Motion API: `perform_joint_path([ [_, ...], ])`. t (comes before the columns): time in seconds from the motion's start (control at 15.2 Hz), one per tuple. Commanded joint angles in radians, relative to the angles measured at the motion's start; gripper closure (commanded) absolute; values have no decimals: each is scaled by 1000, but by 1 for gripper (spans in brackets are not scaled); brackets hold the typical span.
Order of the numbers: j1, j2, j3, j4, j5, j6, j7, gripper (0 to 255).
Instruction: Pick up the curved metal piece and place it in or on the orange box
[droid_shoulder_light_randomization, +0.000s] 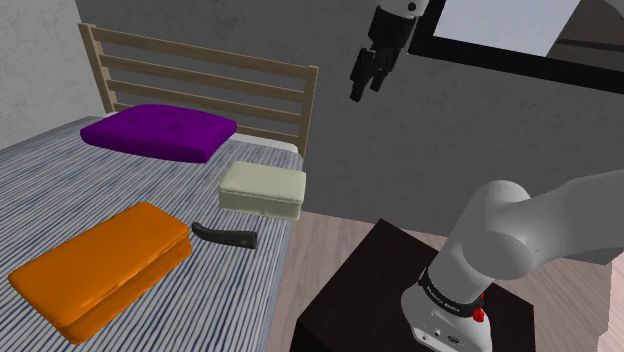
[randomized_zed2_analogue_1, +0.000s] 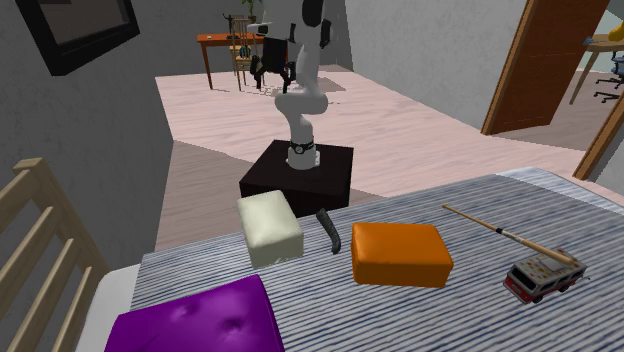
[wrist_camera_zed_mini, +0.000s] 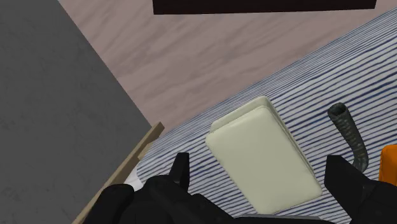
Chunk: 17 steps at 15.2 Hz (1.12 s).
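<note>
- Gripper (droid_shoulder_light_randomization: 372, 72) up high, well above bed (droid_shoulder_light_randomization: 60, 190) level, well apart from everything on it.
- Wide open per wrist view: fingers (wrist_camera_zed_mini: 180, 170) far apart, nothing clasped, nothing touched.
- Aimed down at cream box (wrist_camera_zed_mini: 264, 156), which shows btw the two fingers in wrist view, far below.
- Curved metal piece (droid_shoulder_light_randomization: 225, 235): dark grey, lying flat on striped cover, near bed edge on stand (droid_shoulder_light_randomization: 370, 285) side.
- Lies btw orange box (droid_shoulder_light_randomization: 100, 265) and cream box. One end just beside orange box's corner in shoulder view, can't tell if touching. Clear gap to cream box.
- Orange box: flat on cover, toward shoulder view's lower left.
- Cream box: near bed edge, btw metal piece and headboard (droid_shoulder_light_randomization: 200, 80).
- Purple pillow (droid_shoulder_light_randomization: 160, 132) right up against headboard, apart from cream box.
- 2nd ext view: toy fire truck (randomized_zed2_analogue_1: 543, 275) and thin stick (randomized_zed2_analogue_1: 505, 235) on cover, on far side of orange box from metal piece, near each other.
- Dark frame (droid_shoulder_light_randomization: 500, 50) on grey wall, just right of gripper in shoulder view.
- Arm base planted on dark stand, beside bed, on pale wood floor.
</note>
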Motion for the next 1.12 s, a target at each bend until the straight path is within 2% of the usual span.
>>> perform_joint_path([
  [0.0, 0, 0, 0, 0, 0, 0, 0, 0],
  [0.53, 48, 177, 49, -68, 19, 213, 0, 0],
  [1.06, 86, 404, 105, -70, 17, 411, 5, 0],
])
